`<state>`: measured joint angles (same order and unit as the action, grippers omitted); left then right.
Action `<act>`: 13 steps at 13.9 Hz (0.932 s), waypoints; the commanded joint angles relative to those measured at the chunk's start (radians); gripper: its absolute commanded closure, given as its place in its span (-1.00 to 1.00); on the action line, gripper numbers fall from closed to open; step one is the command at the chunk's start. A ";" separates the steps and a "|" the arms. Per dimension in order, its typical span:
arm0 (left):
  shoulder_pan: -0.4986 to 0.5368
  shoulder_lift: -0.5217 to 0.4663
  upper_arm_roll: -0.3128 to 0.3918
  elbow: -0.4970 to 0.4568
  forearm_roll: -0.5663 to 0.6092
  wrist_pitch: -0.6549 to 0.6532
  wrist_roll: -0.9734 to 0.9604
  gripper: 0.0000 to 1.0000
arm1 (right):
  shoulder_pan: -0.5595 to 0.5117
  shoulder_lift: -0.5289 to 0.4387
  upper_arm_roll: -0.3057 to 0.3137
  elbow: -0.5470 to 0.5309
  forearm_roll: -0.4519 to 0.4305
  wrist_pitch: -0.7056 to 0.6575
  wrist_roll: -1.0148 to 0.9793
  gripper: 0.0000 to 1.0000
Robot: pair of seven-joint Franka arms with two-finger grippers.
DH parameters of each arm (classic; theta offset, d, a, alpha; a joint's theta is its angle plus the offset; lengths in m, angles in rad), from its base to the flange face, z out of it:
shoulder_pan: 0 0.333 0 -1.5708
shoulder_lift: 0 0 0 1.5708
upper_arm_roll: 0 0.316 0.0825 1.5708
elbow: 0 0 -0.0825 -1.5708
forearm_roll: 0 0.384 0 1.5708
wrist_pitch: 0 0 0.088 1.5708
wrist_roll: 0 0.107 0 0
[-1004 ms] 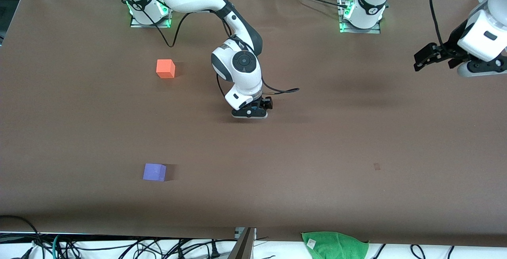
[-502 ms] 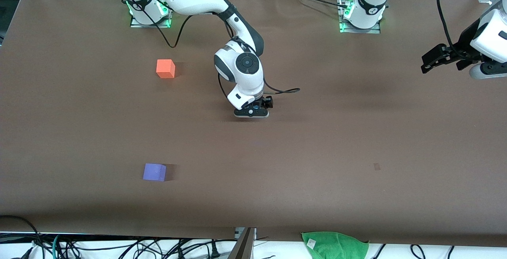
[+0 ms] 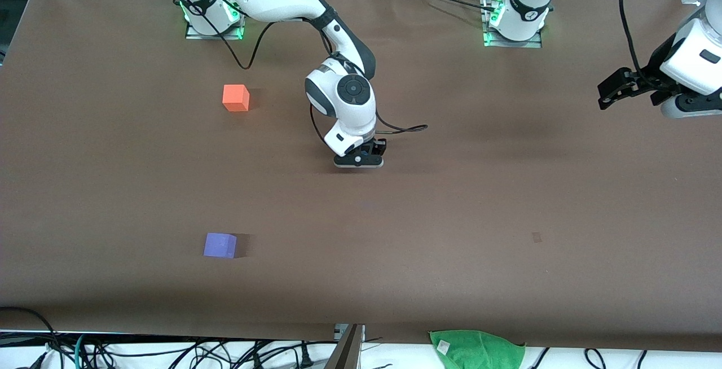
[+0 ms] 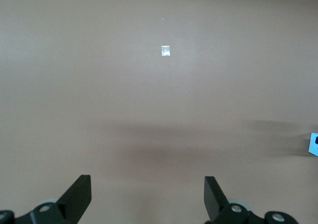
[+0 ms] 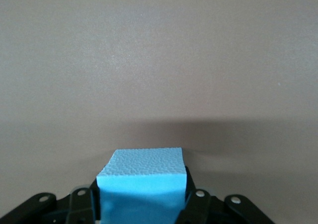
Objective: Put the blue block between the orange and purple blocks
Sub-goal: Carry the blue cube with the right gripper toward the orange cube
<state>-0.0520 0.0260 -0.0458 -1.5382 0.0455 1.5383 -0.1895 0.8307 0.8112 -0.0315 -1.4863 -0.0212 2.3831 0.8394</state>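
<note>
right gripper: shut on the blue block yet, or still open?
Shut on it. In the right wrist view the right gripper has its fingers against both sides of the blue block, low on the table.

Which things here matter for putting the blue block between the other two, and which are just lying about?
For the job: blue block, shut in the right pincer; orange block; purple block.

Lying about: green cloth; cables. The left pincer waits, open, over its end of the table.
</note>
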 commanded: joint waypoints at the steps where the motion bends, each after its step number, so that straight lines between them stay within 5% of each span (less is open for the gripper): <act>1: -0.009 0.026 0.004 0.036 -0.022 0.022 0.016 -1.00 | -0.008 -0.032 -0.018 0.009 -0.016 -0.024 -0.009 0.16; 6: -0.009 0.026 0.004 0.033 -0.022 0.022 0.016 -1.00 | -0.146 -0.180 -0.031 0.003 0.003 -0.273 -0.238 0.16; 8: -0.005 0.026 0.006 0.033 -0.022 0.022 0.016 -1.00 | -0.188 -0.234 -0.098 -0.017 0.003 -0.359 -0.314 0.16; 10: -0.005 0.026 0.006 0.033 -0.021 0.022 0.016 -1.00 | -0.235 -0.292 -0.171 -0.086 0.017 -0.375 -0.503 0.16; 13: -0.005 0.026 0.006 0.033 -0.022 0.016 0.016 -1.00 | -0.358 -0.381 -0.225 -0.259 0.151 -0.264 -0.702 0.16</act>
<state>-0.0569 0.0371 -0.0431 -1.5369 0.0372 1.5688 -0.1895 0.5386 0.5189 -0.2487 -1.5852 0.0550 2.0344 0.2593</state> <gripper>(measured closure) 0.000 0.423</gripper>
